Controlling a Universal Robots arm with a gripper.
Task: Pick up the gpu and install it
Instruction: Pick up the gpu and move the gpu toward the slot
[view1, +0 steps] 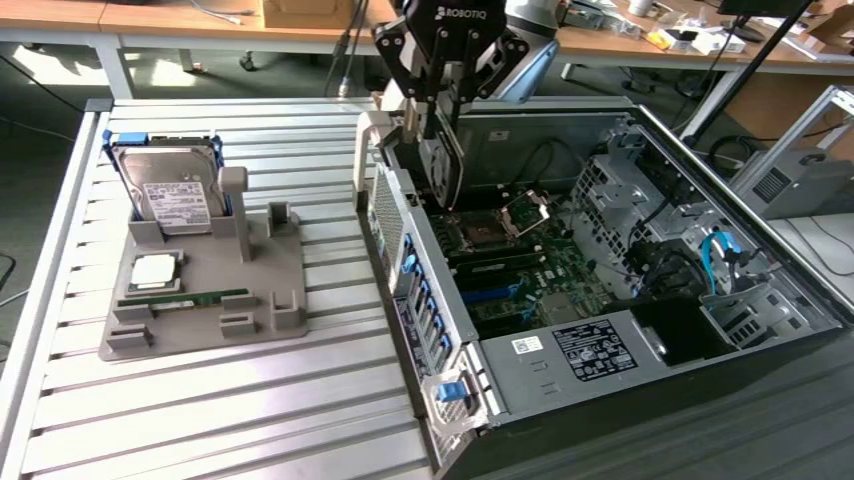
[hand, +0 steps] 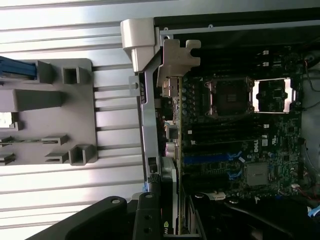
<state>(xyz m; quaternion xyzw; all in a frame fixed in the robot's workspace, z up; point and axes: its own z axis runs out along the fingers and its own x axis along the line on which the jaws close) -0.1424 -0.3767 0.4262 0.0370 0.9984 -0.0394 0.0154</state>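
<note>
I have the tool (view1: 434, 105) clamped on the gpu (view1: 443, 170), the card held on edge above the motherboard (view1: 514, 270), its silvery bracket (hand: 177, 55) against the rear wall of the open computer case (view1: 400, 215), presumably to line up with a slot.

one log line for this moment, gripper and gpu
gripper: shut on gpu | gpu: upright, over motherboard, beside rear wall of open pc case | install: apparently not yet seated
</note>
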